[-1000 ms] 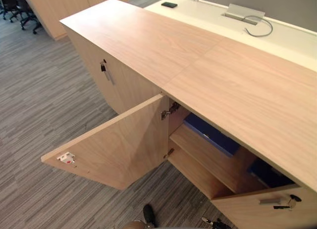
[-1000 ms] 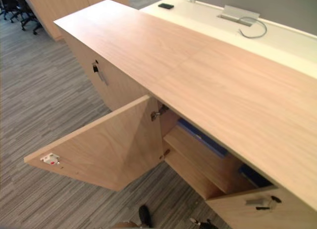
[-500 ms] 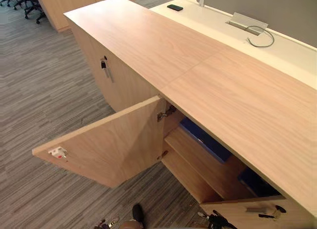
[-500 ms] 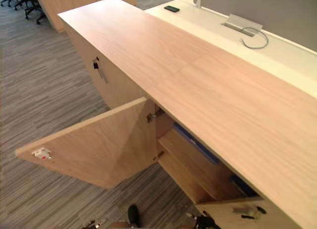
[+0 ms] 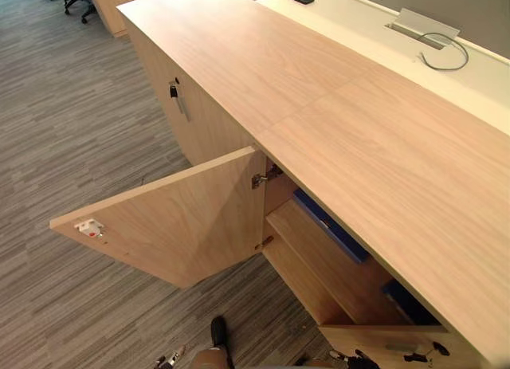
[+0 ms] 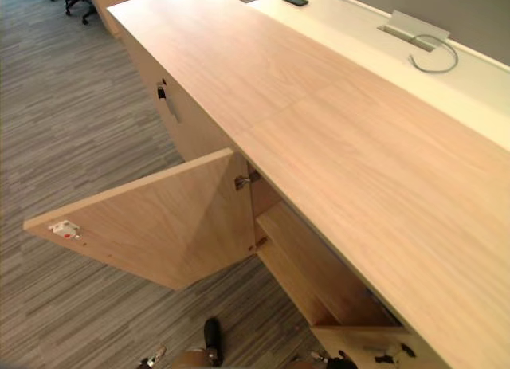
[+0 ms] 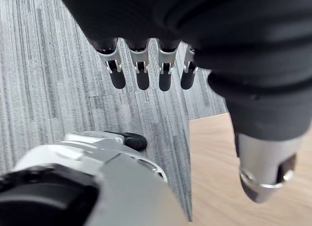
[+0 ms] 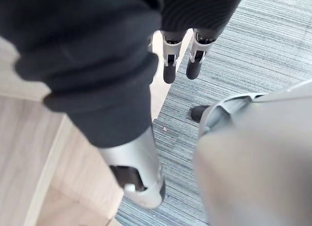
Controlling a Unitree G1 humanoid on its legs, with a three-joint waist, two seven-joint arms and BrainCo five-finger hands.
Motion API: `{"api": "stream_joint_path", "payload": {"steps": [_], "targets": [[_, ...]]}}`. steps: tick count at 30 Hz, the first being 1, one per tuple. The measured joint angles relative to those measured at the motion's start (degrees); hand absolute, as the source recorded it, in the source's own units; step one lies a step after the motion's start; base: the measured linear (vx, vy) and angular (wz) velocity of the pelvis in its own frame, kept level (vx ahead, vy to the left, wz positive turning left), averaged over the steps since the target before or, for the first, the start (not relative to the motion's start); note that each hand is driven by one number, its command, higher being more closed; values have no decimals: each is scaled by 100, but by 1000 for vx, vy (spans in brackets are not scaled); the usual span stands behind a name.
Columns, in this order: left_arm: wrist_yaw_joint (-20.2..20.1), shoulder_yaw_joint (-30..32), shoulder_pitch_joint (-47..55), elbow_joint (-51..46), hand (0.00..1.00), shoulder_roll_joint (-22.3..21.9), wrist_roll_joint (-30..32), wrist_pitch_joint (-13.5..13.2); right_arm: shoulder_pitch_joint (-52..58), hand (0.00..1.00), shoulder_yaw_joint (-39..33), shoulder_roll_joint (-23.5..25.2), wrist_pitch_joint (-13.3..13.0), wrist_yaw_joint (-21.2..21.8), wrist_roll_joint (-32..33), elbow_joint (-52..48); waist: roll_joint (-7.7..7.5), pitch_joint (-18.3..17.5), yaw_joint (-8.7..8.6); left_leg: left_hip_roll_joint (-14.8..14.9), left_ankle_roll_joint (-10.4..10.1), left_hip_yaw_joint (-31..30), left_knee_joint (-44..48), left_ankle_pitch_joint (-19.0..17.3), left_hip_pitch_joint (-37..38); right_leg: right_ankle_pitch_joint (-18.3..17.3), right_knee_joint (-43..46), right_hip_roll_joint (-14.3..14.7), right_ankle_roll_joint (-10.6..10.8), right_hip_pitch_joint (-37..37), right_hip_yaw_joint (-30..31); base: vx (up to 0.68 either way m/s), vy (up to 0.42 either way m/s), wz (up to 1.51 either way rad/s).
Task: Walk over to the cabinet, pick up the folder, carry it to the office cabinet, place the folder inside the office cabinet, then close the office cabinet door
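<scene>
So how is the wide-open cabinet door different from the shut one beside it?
The wide-open door sticks out over the carpet; the shut door sits flush. The wide-open door shows a white catch; the shut door shows a silver handle. Both are light wood.

The long, low office cabinet (image 5: 335, 106) of pale wood stands with its door (image 5: 183, 225) swung wide open toward the near left, hinged at its right edge. Inside, a blue folder (image 5: 331, 225) lies flat on the upper shelf (image 5: 335, 265), just under the cabinet top.
</scene>
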Motion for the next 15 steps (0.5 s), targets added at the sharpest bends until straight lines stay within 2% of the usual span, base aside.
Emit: {"api": "stream_joint_path", "payload": {"steps": [1,2,3,4,5,6,7,8,9,10,11,12,13,14,15], "targets": [[1,108,17,-20,0,-36,-4,2,41,0,-14,-81,-2,-30,-2,-30,-5,5,-56,264,46,235,759,-465,-83,3,177,-213,0,-17,80,97,30,-28],[2,169,73,-22,0,-56,2,2,97,0,-51,-153,1,-33,-3,-34,12,-7,-79,484,-32,245,1179,-651,-117,3,346,-392,1,-73,125,131,138,-29],[2,233,91,-37,0,-68,7,1,151,0,-48,-247,3,-33,-4,-42,14,-10,-113,721,-49,198,1414,-708,-143,5,602,-647,5,-253,274,109,226,-22],[2,249,93,-50,0,-74,13,1,166,0,-48,-295,3,-33,-5,-41,22,-10,-111,816,-70,146,1390,-690,-156,9,738,-772,12,-382,357,81,508,-23],[4,313,85,-118,0,-137,13,1,178,0,-61,-463,13,-31,-5,-13,100,-52,-104,908,-259,-178,1019,-483,-191,44,1119,-1085,73,-830,604,47,518,-17],[6,364,63,-162,0,-226,13,-2,172,0,-115,-597,13,-31,-4,-16,207,-107,-108,916,-313,-362,744,-180,-212,79,1372,-1269,136,-1136,742,38,547,-14],[6,382,45,-181,0,-292,8,-2,163,0,-233,-691,12,-33,0,-33,303,-140,-98,901,-503,-424,529,-54,-175,109,1564,-1370,189,-1321,822,25,462,-2],[4,440,-99,-205,0,-313,3,-1,99,0,-395,-766,14,-26,23,-39,324,-144,-135,641,-893,-325,265,-478,7,224,1805,-1717,355,-1540,1033,-26,626,18],[-16,436,-366,-232,0,-197,15,-10,21,0,-502,-664,15,14,39,-14,243,-52,-222,381,-837,-176,167,-887,154,475,1929,-2006,331,-1587,1122,-51,576,16],[-28,437,-454,-231,0,-99,16,-10,-21,0,-506,-564,14,45,55,26,192,-1,-206,285,-833,-124,156,-895,215,491,1848,-2046,326,-1586,1219,-75,363,6],[-36,429,-494,-235,0,4,23,-10,-39,0,-521,-483,19,56,134,32,185,-7,-208,276,-787,-105,162,-920,251,499,1688,-1966,319,-1541,1253,-55,107,-23],[-59,432,-568,-238,0,206,38,-8,-37,0,-616,-393,21,71,293,29,197,-22,-237,258,-733,-73,161,-955,297,629,1355,-1760,334,-1451,1281,-56,71,-21],[-70,450,-640,-244,0,346,43,-8,-9,0,-742,-393,26,72,408,31,194,-28,-282,205,-705,-66,123,-975,319,665,1159,-1721,322,-1345,1225,-65,74,-22],[-77,520,-716,-323,0,525,55,-6,25,0,-956,-411,25,72,601,32,170,-53,-327,156,-651,-54,20,-969,322,739,940,-1699,429,-1308,1225,-52,50,-13],[-84,588,-736,-398,0,584,66,-8,53,0,-1028,-419,24,72,684,33,189,-63,-347,159,-649,-43,-50,-933,315,742,849,-1663,439,-1314,1212,-48,24,-11]]}}
